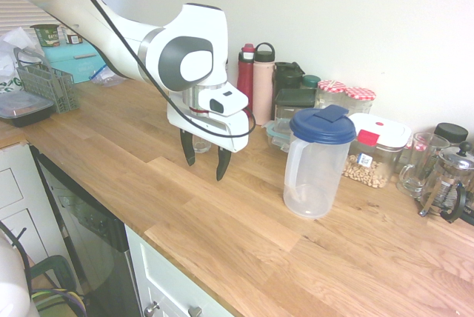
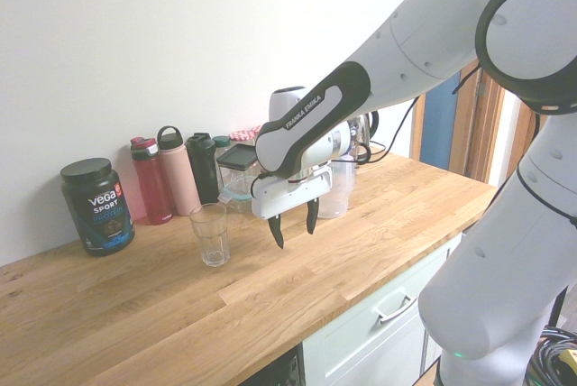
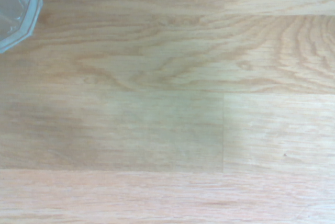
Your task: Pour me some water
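In the first exterior view, one clear plastic pitcher (image 1: 316,161) with a dark blue lid stands upright on the wooden surface (image 1: 222,213), roughly midway between its back and front edges. It looks nearly empty. The white arm's hand (image 1: 203,158) hangs above the surface beside the pitcher, apart from it, with its two dark fingers spread and gripping nothing. One drinking glass (image 1: 201,143) is mostly hidden behind the hand. Along the back edge stand two tall bottles, one red (image 1: 245,76) and one pink (image 1: 263,84), two jars with red checked lids (image 1: 345,95), one white-lidded food box (image 1: 374,150) and one French press (image 1: 446,184).

In the second exterior view, the single empty glass (image 2: 210,234), clear with faceted sides, stands upright near the middle of the surface (image 2: 225,305). The hand (image 2: 293,225) hovers just beside it, fingers apart, touching nothing. The pitcher (image 2: 338,189) is partly hidden behind the arm. One black protein tub (image 2: 97,205) stands by the back edge, with the red bottle (image 2: 151,180), the pink bottle (image 2: 180,172) and one dark bottle (image 2: 204,167) next to it.

In the wrist view, only the glass's base (image 3: 15,9) shows at one corner, over bare wood grain (image 3: 172,119).
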